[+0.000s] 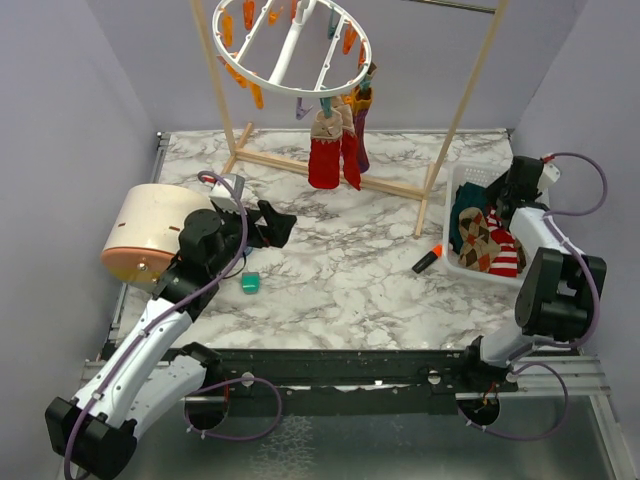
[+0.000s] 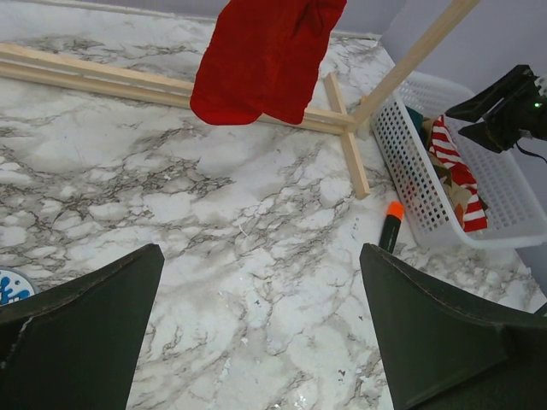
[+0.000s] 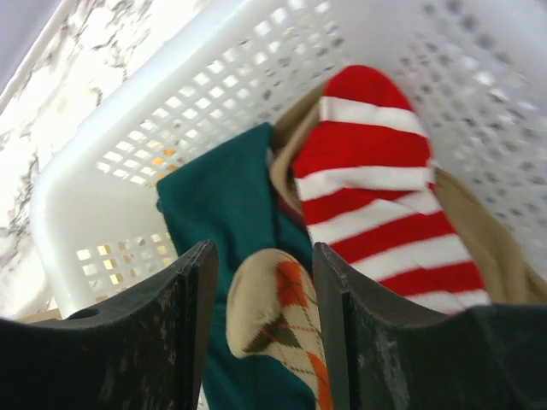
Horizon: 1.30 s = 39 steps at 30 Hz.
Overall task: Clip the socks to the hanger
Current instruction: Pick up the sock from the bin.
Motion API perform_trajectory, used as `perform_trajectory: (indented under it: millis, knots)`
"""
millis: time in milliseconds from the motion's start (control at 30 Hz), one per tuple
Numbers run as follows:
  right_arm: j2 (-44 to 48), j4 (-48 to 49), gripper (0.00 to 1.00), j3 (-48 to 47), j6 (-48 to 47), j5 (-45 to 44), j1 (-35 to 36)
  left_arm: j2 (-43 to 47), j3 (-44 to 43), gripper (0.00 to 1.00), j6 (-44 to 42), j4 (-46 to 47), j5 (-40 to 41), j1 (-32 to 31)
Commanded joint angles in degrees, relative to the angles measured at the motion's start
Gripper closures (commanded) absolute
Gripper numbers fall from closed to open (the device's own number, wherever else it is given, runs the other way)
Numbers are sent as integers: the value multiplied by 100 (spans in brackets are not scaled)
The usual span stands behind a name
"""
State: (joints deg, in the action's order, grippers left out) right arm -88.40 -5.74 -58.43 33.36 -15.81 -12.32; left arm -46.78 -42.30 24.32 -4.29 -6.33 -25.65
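Both of my grippers are empty, as far as I can judge. From above, my right gripper [image 1: 500,205] is dipped into the white basket [image 1: 458,185] at the right of the table, over the heap of socks [image 1: 485,240] waiting there. My left gripper [image 1: 280,222] is held high over the marble on the left, well apart from them. The hanger [image 1: 288,52] hangs at the back inside the wooden rack [image 1: 330,172]; on its near rim the red socks [image 1: 325,155] and a purple sock [image 1: 361,130] beside them dangle from clips, and many orange clips are bare. My left wrist view shows those fingers spread wide with only marble between them and the red socks up ahead. My right wrist view shows the fingers partly open, straddling the toe of an argyle sock [image 3: 273,316] that lies on a dark teal sock [image 3: 222,205], with a red-white striped sock [image 3: 367,188] just beside it. Whether the pads touch the fabric I cannot tell, but nothing looks pinched. By my reckoning a few socks are clipped, at least three remain in the basket, and I am at the pick of the next one
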Motion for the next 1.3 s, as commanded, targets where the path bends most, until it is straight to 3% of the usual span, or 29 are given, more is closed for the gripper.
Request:
perform_trajectory:
  millis: [0, 333, 600, 967, 1133, 1233, 1267]
  knots:
    - [-442, 745, 47, -241, -300, 1002, -30, 77, -42, 1, -107, -52, 129, -45]
    - [-1132, 866, 52, -498, -47, 1539, -24, -259, -67, 1, -138, -46, 105, -41]
    - [-718, 609, 46, 197, 139, 1247, -16, -489, -109, 1, -82, -19, -3, -37]
    - [-538, 583, 48, 685, 201, 1158, 63, -532, -94, 1, -49, -3, -69, -37]
    - [-507, 583, 60, 749, 221, 1121, 86, -477, -76, 1, -59, -36, -11, -37]
    - [-310, 584, 72, 818, 230, 1091, 96, -490, -76, 1, -59, -36, -9, -37]
    - [-233, 583, 83, 836, 229, 1100, 98, -495, -76, 1, -51, -27, -14, -37]
